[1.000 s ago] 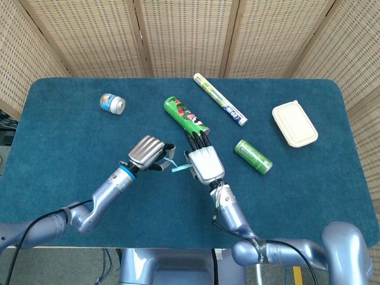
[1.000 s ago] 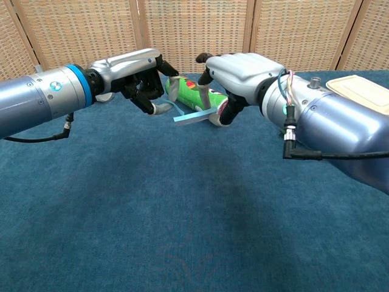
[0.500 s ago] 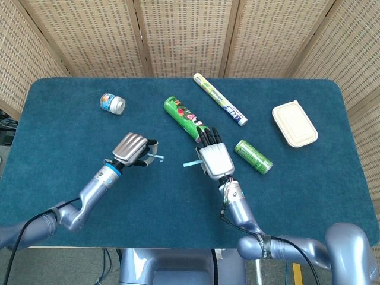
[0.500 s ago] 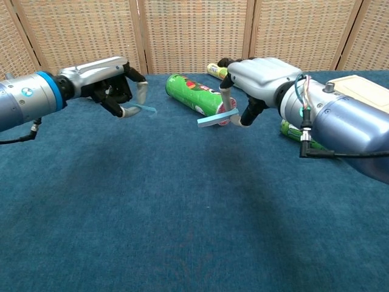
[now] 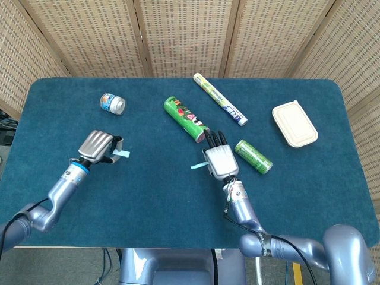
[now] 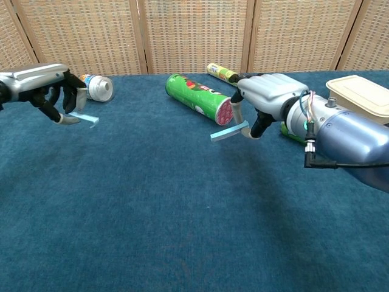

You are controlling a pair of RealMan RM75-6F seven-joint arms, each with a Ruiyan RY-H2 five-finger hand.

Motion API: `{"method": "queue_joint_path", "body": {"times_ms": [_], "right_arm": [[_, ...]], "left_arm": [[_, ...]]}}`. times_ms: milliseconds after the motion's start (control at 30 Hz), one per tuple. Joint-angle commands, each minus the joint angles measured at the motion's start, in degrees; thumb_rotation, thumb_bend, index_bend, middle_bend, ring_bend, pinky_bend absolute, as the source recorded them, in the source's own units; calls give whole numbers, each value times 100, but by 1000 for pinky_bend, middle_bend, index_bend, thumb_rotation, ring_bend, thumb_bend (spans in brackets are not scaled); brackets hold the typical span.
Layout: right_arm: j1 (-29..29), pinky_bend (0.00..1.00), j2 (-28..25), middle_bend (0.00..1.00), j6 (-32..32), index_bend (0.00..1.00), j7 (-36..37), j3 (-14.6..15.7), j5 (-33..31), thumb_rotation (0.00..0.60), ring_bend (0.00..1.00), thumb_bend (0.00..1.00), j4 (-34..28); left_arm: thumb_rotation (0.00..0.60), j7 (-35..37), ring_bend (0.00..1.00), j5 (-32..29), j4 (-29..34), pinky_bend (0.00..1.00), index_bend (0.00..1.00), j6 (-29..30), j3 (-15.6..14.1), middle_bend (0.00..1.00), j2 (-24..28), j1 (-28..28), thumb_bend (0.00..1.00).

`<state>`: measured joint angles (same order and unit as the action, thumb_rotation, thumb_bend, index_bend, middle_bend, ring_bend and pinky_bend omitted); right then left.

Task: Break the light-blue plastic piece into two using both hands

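The light-blue plastic piece is in two halves. My left hand pinches one light-blue half over the left side of the table. My right hand pinches the other light-blue half near the table's middle, just in front of the green tube's end. Both halves hang above the blue cloth, far apart from each other.
A green snack tube lies behind my right hand. A green can lies right of that hand. A small silver can sits at the back left, a long yellow-green tube at the back, a beige lidded box at the right.
The piece has come apart. My left hand has swung far left with its half, while my right hand has moved slightly right and down with the other half.
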<state>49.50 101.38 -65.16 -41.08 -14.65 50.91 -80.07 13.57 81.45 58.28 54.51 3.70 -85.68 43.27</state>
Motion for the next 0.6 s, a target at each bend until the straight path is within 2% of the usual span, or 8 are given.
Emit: {"method": "queue_joint_path", "body": {"times_ms": [33, 100, 200, 333, 433, 600], "right_arm": [[-45, 0, -28, 0, 59, 53, -22, -69, -231, 600, 0, 0, -125], [-136, 0, -181, 0, -28, 0, 164, -188, -234, 600, 0, 0, -412], [-329, 0, -528, 0, -201, 0, 456, -163, 89, 600, 0, 0, -793], [-639, 0, -990, 0, -421, 0, 945, -55, 589, 600, 0, 0, -1130], [-1129, 0, -1538, 0, -900, 0, 1582, 245, 1389, 600, 0, 0, -1238], [-1954, 0, -2299, 0, -1564, 0, 2895, 923, 2544, 600, 0, 0, -762]], "left_arm": [[600, -195, 32, -146, 219, 246, 159, -89, -9, 39, 243, -143, 88], [600, -208, 0, -302, 529, 146, 122, -27, 33, 0, 526, -295, 70], [600, -365, 0, -476, 1115, 36, 37, 61, 44, 0, 991, -500, 44], [600, -527, 0, -659, 1741, 0, 0, 356, 85, 0, 1460, -792, 11], [600, -511, 0, -724, 2298, 0, 0, 1122, 118, 0, 1864, -1305, 1], [600, -513, 0, -678, 2867, 0, 0, 2318, -24, 0, 2223, -2221, 0]]}}
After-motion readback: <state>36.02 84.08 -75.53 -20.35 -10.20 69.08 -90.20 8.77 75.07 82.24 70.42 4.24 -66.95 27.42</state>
